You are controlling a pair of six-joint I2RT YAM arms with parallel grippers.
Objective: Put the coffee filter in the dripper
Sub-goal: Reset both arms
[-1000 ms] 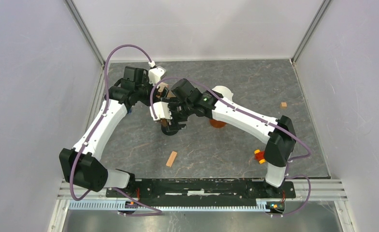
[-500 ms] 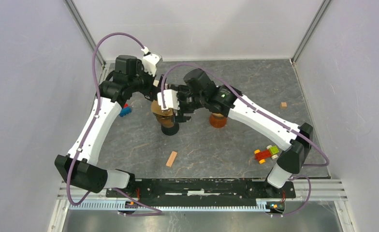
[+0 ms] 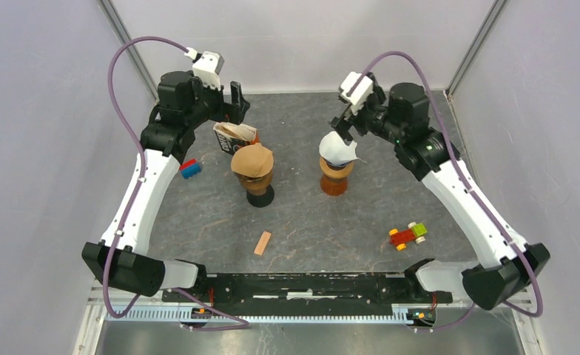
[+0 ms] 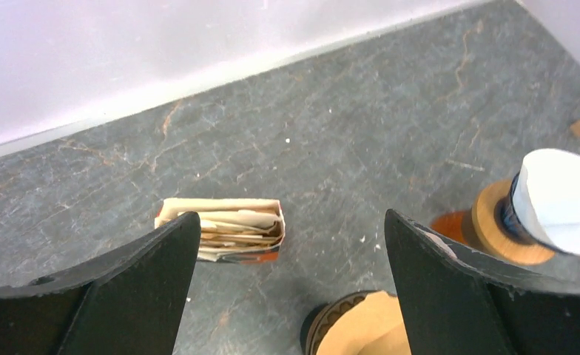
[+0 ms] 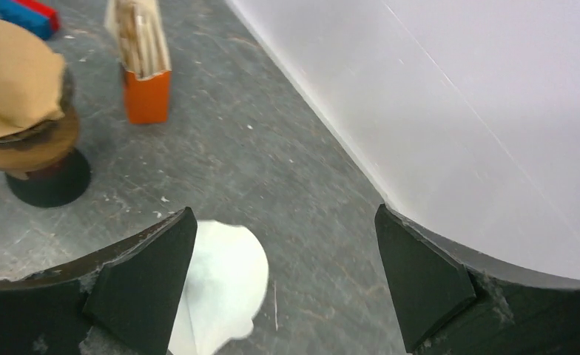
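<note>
Brown filter (image 4: 368, 329) in dripper (image 4: 318, 325); left pincer (image 4: 291, 222) nearby, apart.

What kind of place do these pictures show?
Probably a lab test cell: plain white walls enclose the table, robot arms are bolted to a rail, and a toy car lies near two coffee drippers.

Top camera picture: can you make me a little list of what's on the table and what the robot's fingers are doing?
brown filter: sitting in the brown dripper
white filter: on the orange dripper
filter box: just behind the brown filter
left fingers: open, empty
right fingers: open, empty
toys: toy car, wooden block
</note>
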